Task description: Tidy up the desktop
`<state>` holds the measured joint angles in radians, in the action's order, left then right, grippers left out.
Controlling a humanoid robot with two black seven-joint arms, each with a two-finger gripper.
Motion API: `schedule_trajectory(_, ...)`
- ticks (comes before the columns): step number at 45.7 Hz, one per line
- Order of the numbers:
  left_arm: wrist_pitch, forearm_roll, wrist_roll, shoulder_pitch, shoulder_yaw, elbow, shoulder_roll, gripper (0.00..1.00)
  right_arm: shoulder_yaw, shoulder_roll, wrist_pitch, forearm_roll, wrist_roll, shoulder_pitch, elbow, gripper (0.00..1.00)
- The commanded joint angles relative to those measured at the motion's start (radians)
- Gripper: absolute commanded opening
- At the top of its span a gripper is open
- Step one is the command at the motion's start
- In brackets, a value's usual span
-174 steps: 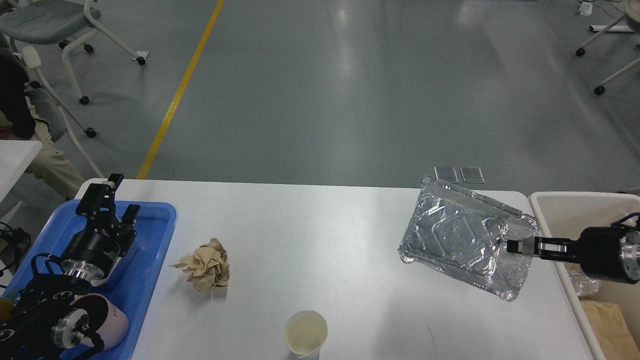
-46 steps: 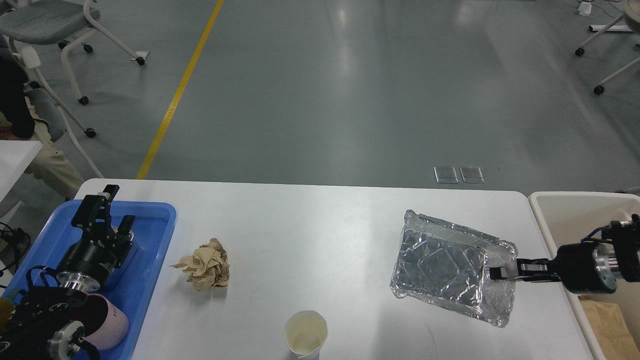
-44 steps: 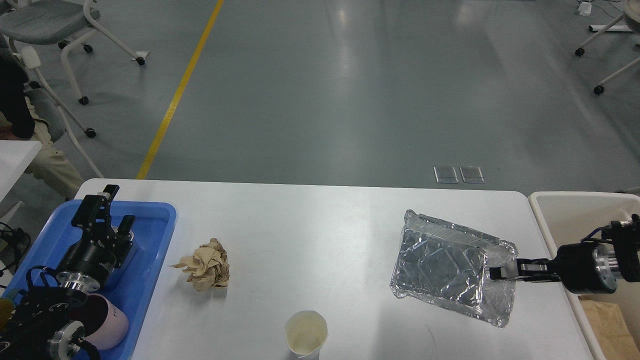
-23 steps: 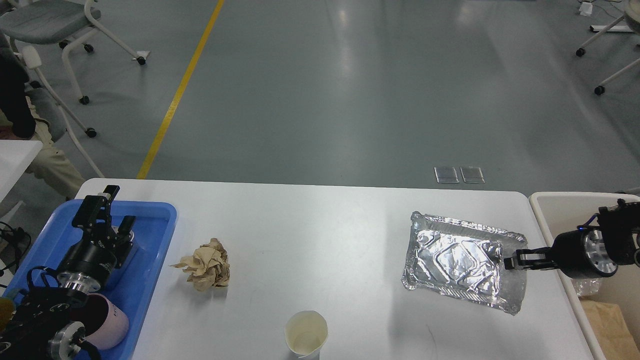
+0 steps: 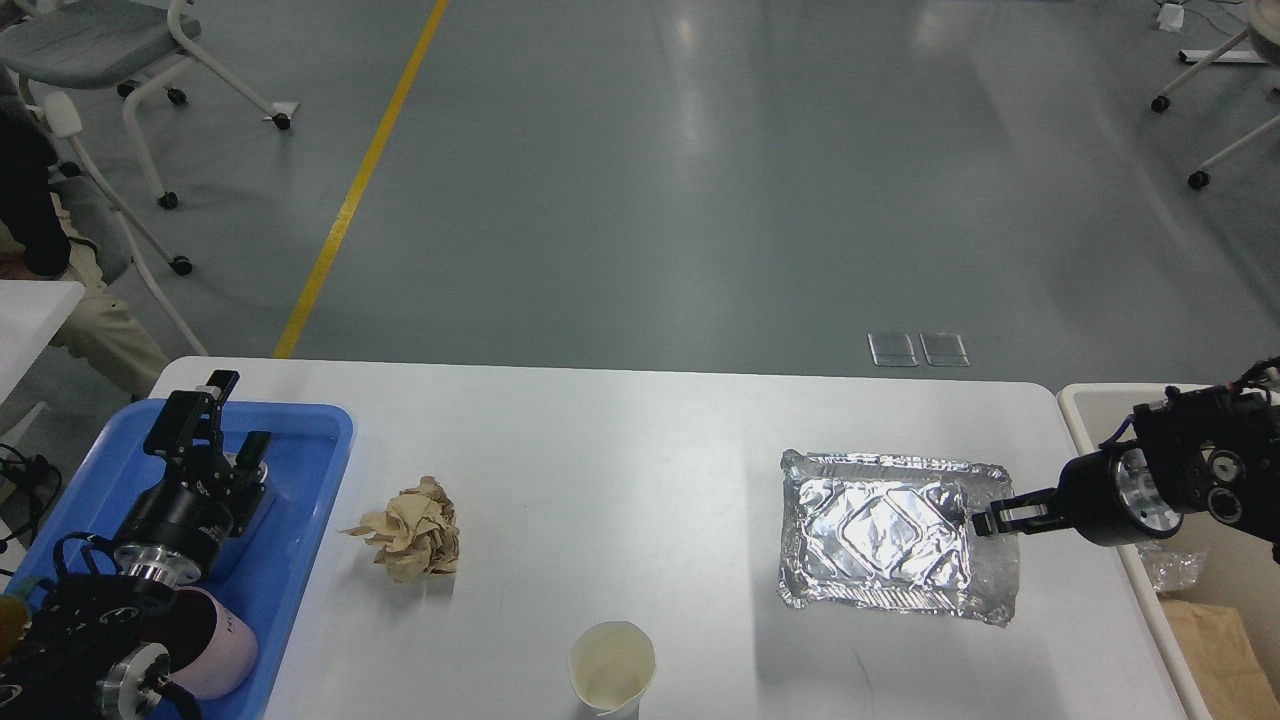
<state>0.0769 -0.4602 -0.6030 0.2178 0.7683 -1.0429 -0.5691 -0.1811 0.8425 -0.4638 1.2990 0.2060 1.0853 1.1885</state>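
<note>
The white desktop (image 5: 640,440) fills the lower part of the head view. A crinkled foil tray (image 5: 880,540) is held level above its right side, open side up. My right gripper (image 5: 988,520) comes in from the right and is shut on the tray's right rim. A crumpled ball of brown paper (image 5: 410,530) lies left of centre. At the front edge stands a paper cup (image 5: 611,668). My left gripper (image 5: 240,410) is open over the blue tray (image 5: 300,500), holding nothing.
A pink cup (image 5: 215,650) lies in the blue tray beside my left arm. A cream bin (image 5: 1095,430) stands against the desktop's right edge, with a brown paper bag (image 5: 1215,650) and clear plastic (image 5: 1165,570) inside. Wheeled chairs stand on the floor behind.
The foil tray has come down from a tilted, lifted pose and turned level above the desktop, still held at its rim. The right arm swung with it. The left arm has hardly moved.
</note>
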Motion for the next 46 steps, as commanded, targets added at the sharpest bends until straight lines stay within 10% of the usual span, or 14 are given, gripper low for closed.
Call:
schedule_trajectory(1, -0.002, 0.0, -0.015, 0.002, -0.003, -0.003, -0.002, 0.96, 0.0, -0.026, -0.01, 0.0, 0.003, 0.007, -0.018, 0.0)
schedule_trajectory(29, -0.038, -0.055, -0.035, 0.014, -0.02, -0.02, -0.092, 0.96, 0.0, -0.049, -0.07, -0.01, 0.009, 0.044, -0.027, 0.0)
schedule_trajectory(39, -0.127, -0.054, 0.14, 0.066, -0.018, -0.075, -0.288, 0.96, 0.002, -0.053, -0.065, -0.012, 0.009, 0.041, -0.032, 0.0)
schedule_trajectory(46, -0.256, -0.057, 0.183, 0.083, -0.021, -0.137, -0.44, 0.96, 0.002, -0.079, -0.062, -0.012, 0.009, 0.039, -0.04, 0.0)
